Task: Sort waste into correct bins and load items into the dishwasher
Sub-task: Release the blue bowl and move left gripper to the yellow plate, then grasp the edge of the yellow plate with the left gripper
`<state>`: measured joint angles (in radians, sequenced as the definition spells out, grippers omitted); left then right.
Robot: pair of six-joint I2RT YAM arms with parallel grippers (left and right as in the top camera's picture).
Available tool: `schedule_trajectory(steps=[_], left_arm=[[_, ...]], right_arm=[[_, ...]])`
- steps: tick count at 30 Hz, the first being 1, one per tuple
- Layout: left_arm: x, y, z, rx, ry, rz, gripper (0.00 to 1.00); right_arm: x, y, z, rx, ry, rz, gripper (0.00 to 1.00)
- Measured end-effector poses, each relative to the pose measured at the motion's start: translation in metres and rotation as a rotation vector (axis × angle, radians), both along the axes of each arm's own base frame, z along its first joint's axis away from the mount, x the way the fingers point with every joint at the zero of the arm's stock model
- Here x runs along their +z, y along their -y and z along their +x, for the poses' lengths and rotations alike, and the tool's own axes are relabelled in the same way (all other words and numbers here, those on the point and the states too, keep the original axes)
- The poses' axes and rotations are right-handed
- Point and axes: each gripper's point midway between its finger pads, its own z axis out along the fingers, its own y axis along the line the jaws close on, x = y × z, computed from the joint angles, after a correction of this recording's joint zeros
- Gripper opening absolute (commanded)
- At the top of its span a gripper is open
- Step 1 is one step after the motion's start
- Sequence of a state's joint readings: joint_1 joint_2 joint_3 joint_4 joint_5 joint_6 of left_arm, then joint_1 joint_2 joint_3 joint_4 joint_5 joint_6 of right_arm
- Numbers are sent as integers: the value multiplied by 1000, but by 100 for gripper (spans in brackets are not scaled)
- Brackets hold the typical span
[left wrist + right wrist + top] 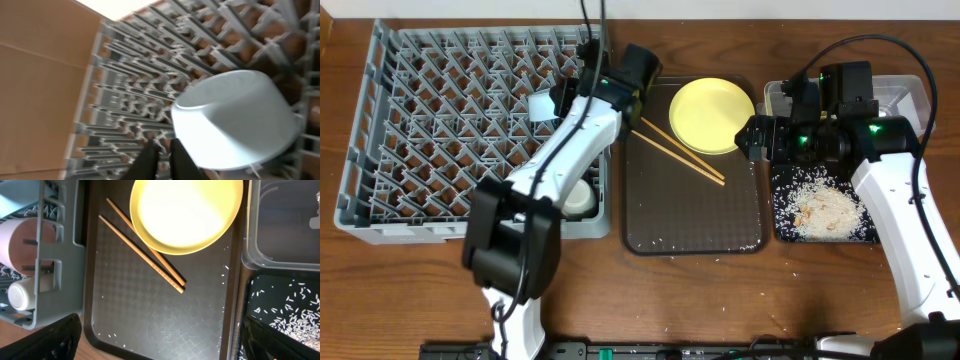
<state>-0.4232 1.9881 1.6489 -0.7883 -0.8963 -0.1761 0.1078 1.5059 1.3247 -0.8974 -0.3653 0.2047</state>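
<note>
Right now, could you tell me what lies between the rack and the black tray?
The brown tray, holding plate and chopsticks, seen overhead.

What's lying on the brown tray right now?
On the tray: a yellow plate, two chopsticks beside it, and a few loose rice grains. Whatever lies under the plate is covered.
</note>
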Motion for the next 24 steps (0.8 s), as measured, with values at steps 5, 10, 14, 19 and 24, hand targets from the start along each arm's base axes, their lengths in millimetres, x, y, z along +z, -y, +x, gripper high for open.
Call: schedule_trajectory(steps=[5,10,14,19,24], left_arm=[[4,1,-6,-32,-36,-263,41],[15,19,-17,-99,-64,-527,43],[26,63,-28,-150,-59,-747,43],[23,128,-35,-200,-76,-935,43],[-11,178,-30,-196,-115,-1024,43]], right_arm=[[0,0,0,0,0,0,99],[0,0,0,0,0,0,99],[0,0,0,0,0,0,99],[0,0,0,0,0,0,99],[0,0,0,0,0,0,99]])
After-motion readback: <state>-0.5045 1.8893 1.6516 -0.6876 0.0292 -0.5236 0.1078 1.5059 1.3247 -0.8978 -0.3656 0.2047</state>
